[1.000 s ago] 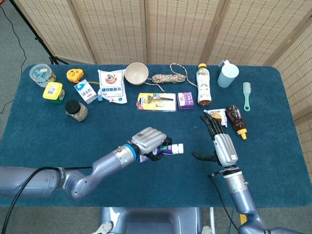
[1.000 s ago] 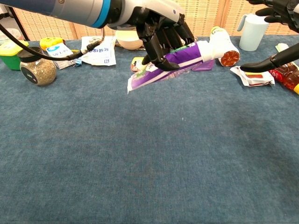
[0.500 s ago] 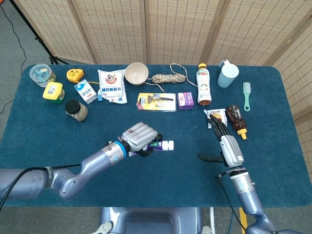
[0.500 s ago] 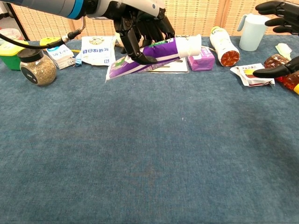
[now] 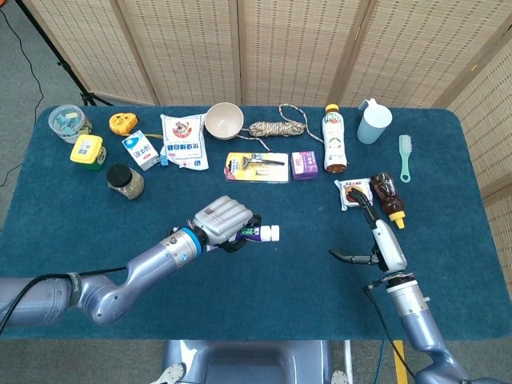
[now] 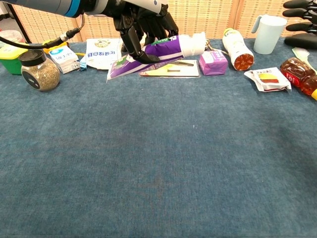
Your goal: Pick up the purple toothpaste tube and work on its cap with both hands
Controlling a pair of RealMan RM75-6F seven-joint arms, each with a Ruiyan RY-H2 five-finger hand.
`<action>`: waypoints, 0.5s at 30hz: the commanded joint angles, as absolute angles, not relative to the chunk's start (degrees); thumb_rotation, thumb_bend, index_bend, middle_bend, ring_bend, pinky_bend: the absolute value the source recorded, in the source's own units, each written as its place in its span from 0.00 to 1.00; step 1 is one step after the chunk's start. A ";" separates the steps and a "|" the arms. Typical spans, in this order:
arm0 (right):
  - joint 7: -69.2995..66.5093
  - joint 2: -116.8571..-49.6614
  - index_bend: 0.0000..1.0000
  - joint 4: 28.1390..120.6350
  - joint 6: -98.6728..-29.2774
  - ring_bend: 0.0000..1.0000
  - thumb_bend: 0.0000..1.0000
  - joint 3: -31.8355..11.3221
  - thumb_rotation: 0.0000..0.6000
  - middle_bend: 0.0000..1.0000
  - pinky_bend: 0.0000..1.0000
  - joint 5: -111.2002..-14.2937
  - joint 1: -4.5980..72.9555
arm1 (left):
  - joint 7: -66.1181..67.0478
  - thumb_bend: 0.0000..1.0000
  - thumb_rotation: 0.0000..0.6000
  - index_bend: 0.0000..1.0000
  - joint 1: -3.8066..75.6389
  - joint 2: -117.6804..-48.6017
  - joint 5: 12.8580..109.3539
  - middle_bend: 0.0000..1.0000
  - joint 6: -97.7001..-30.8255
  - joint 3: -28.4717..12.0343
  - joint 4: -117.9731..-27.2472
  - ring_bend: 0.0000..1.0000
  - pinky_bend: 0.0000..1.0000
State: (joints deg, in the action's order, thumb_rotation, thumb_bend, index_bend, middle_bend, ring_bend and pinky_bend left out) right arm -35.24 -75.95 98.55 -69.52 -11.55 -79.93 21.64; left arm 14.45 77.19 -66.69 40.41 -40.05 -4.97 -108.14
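The tube [image 6: 148, 54] is held clear of the bench [image 5: 264, 296] in the left robot hand [image 5: 224, 222], fingers wrapped round its body, at centre-left of the head view. Its long axis is seen running left to right, crimped end to the left and white cap [image 5: 270, 234] pointing right toward the right robot hand [image 5: 384, 244]. That hand is held empty with fingers spread, well apart at centre-right; the coming move is judged to depend on closing this gap along the tube's axis.
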 commanded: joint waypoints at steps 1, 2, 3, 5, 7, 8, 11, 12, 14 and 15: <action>-44.77 -75.44 0.00 98.51 -68.92 0.00 0.00 -12.45 0.36 0.00 0.00 -80.11 21.24 | 14.78 1.00 1.00 0.61 77.15 -67.06 40.41 0.62 -40.42 -5.12 -108.11 0.58 0.64; -45.95 -75.45 0.00 98.56 -68.96 0.00 0.00 -12.59 0.31 0.00 0.00 -80.05 21.17 | 14.95 1.00 1.00 0.61 77.16 -67.18 40.42 0.62 -40.53 -5.12 -108.09 0.58 0.64; -47.24 -75.48 0.00 98.68 -69.01 0.00 0.00 -12.79 0.25 0.00 0.00 -79.87 21.08 | 15.12 1.00 1.00 0.61 77.17 -67.30 40.38 0.62 -40.66 -5.11 -108.07 0.58 0.64; -50.33 -75.40 0.00 99.02 -68.75 0.00 0.00 -13.29 0.18 0.00 0.00 -79.08 20.92 | 15.64 1.00 1.00 0.61 77.23 -67.64 40.31 0.62 -41.01 -5.05 -108.05 0.58 0.65; -52.65 -75.32 0.00 99.48 -68.68 0.00 0.00 -13.63 0.14 0.00 0.00 -78.58 20.70 | 16.11 1.00 1.00 0.61 77.27 -68.03 40.05 0.63 -41.45 -5.02 -107.99 0.59 0.65; -54.86 -75.31 0.00 100.02 -68.53 0.00 0.00 -13.84 0.13 0.00 0.00 -78.48 20.59 | 16.41 1.00 1.00 0.62 77.31 -68.33 39.88 0.63 -41.75 -5.02 -107.91 0.59 0.65; -59.65 -75.09 0.00 100.04 -68.19 0.00 0.00 -13.81 0.13 0.00 0.00 -79.62 20.50 | 17.04 1.00 1.00 0.63 77.56 -69.02 39.41 0.64 -42.08 -5.10 -107.84 0.59 0.66; -61.58 -75.21 0.00 99.98 -68.15 0.00 0.00 -13.89 0.13 0.00 0.00 -79.79 20.45 | 17.37 1.00 1.00 0.63 77.70 -69.28 39.24 0.64 -42.23 -5.15 -107.81 0.59 0.66; -63.38 -75.45 0.00 99.70 -68.13 0.00 0.00 -13.95 0.13 0.00 0.00 -80.07 20.47 | 18.01 1.00 1.00 0.63 77.96 -69.73 39.01 0.64 -42.63 -5.26 -107.85 0.59 0.66; -63.87 -75.58 0.00 99.68 -68.15 0.00 0.00 -13.98 0.13 0.00 0.00 -80.16 20.49 | 18.25 1.00 1.00 0.63 78.07 -69.90 38.84 0.64 -42.77 -5.30 -107.89 0.60 0.66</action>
State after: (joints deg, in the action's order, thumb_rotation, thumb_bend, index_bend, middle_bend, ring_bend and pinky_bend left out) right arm -61.96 -75.36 99.72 -68.33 -13.74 -79.67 20.59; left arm 18.08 77.95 -69.74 38.99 -42.62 -5.24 -107.86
